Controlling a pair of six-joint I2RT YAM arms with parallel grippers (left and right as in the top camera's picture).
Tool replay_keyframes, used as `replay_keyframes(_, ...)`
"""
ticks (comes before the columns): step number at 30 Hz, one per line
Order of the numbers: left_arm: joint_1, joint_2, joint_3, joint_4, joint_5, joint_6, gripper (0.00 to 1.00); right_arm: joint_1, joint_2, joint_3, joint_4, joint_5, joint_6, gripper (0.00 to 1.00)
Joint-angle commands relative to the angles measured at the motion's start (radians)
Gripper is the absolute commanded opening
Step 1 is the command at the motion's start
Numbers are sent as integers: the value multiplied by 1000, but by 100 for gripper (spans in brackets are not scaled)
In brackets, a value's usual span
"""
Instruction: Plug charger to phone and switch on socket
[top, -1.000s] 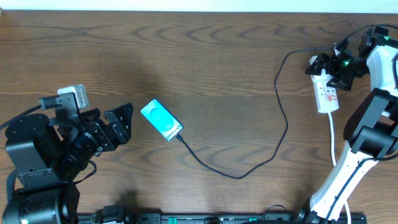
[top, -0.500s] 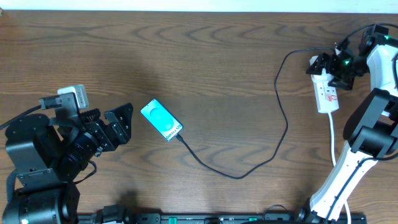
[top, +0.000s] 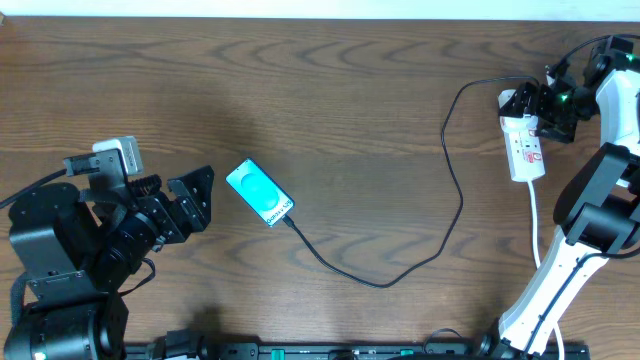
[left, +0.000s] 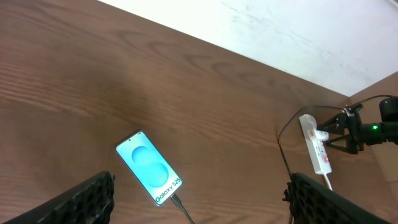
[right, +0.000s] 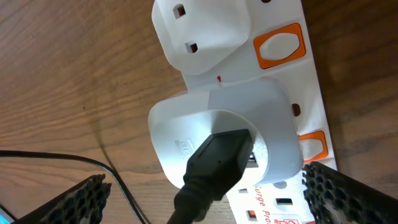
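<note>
The phone (top: 259, 193) lies flat left of centre with its turquoise screen up, also in the left wrist view (left: 149, 168). The charger (top: 461, 200), a thin black cable, meets the phone's lower edge with its plug tip (left: 176, 200). It loops right and up to a white adapter (right: 217, 124) on the socket (top: 526, 152). That white strip with orange switches (right: 283, 45) lies at the far right. My right gripper (top: 536, 110) hovers open over the adapter, its fingers (right: 354, 199) either side. My left gripper (top: 203, 197) stands open left of the phone, apart from it.
The strip's white lead (top: 536, 225) runs down toward the right arm's base (top: 560, 280). A second white plug (right: 202, 31) sits on the strip beyond the adapter. The table's pale far edge (left: 292, 37) runs along the back.
My right gripper has shifted slightly to the right over the strip's upper end. The phone, the cable and the left arm have stayed put.
</note>
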Motion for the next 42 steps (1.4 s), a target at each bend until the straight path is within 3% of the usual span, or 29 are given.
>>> replay_keyframes(1,3,0,21,-1,-13,18,89,-2,9,21,-2,0,5,99)
replay_keyframes(42,3,0,21,-2,-12,17,89,5,9,19,12,-36,-93,99)
